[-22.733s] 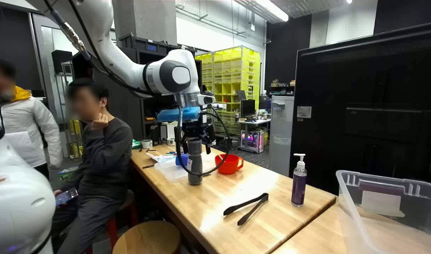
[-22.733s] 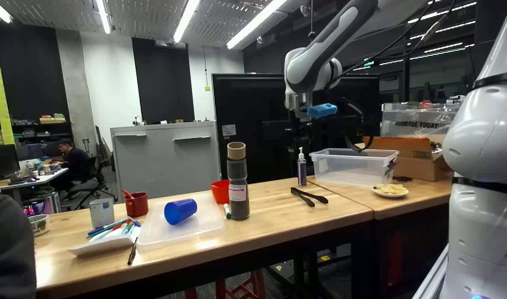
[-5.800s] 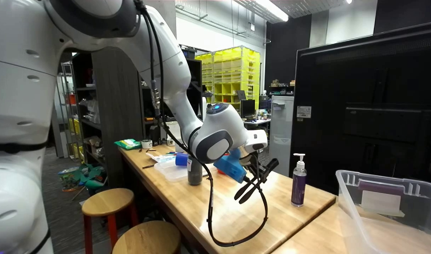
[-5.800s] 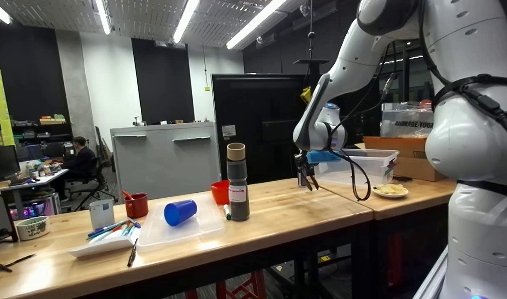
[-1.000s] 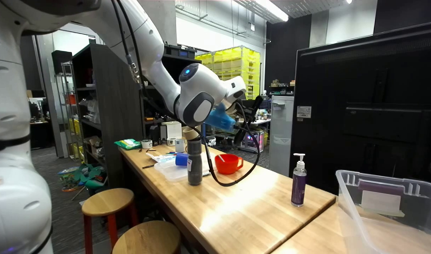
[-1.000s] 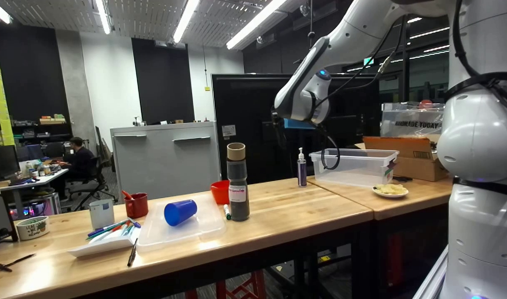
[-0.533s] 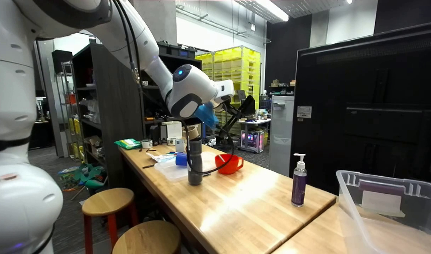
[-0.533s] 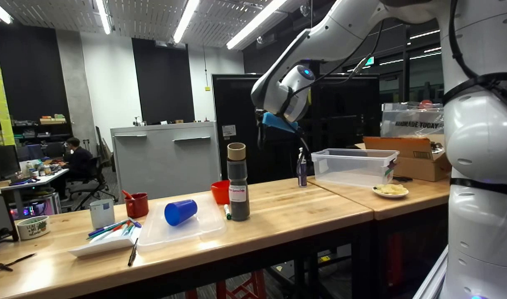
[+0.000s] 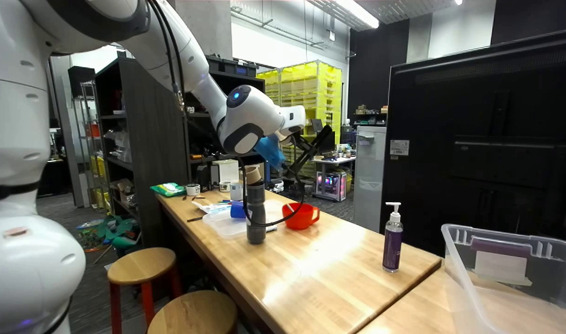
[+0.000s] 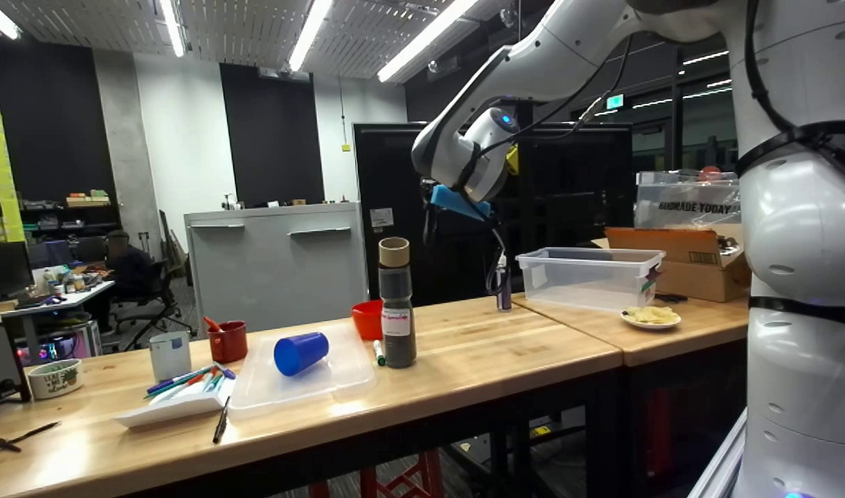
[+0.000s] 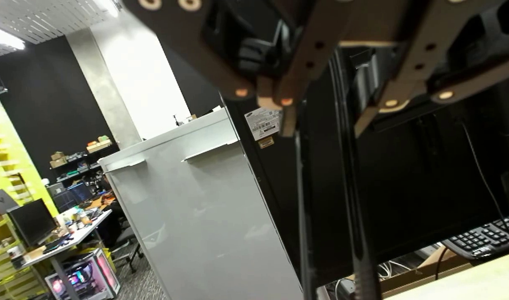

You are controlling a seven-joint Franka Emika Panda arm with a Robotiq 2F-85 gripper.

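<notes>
Since the earliest frame, the tongs [image 11: 360,250] have left the worktop [image 9: 347,287] and are now up in the air with the gripper [image 11: 326,121].

In the wrist view, the gripper's fingers [image 11: 288,121] stand on both sides of the tongs and look clamped on them; the two arms run side by side with a narrow gap, and the tips pass out of sight. The step in hand seems to be carrying them. Done well, it calls for steady pressure, enough to stop a slip without twisting the arms, and slow turns of the wrist.

In an exterior view, the bottle [image 9: 256,218] stands upright, with the gripper above and to its right. The red cup [image 9: 301,215] is right of the bottle, the blue cup [image 9: 238,209] behind and left of it, the pump [image 9: 392,239] well to its right. The cable [image 9: 303,188] loop overlaps the bottle from here.

In an exterior view, that loop hangs well right of the bottle, so the two seem apart. The marker [image 10: 379,353] lies just beside the bottle's base. Height matters: low tips or slack cable could knock the bottle over.
</notes>
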